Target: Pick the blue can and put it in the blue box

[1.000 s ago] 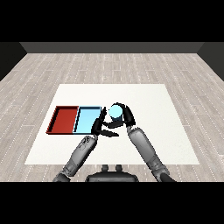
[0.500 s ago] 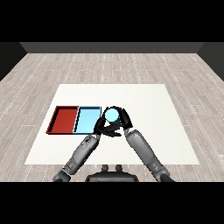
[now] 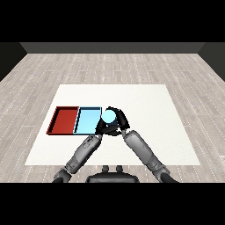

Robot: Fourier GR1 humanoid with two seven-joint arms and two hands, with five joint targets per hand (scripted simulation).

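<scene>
The blue can (image 3: 108, 116) shows its pale round top, held up in my right hand (image 3: 120, 119), whose fingers curl round it. It hangs just past the right edge of the light blue tray (image 3: 87, 121). My left hand (image 3: 103, 128) sits below and left of the can, close to the tray's near right corner; whether its fingers are open or shut I cannot see. The can's lower body is hidden behind the hands.
The red tray (image 3: 65, 120) lies against the left side of the blue one. Both trays sit left of centre on the white table (image 3: 149, 110), which stretches far to the right and back.
My right hand has carried the blue can leftward, from a spot right of the trays to the blue tray's right edge. The left hand stayed near the tray's corner.
</scene>
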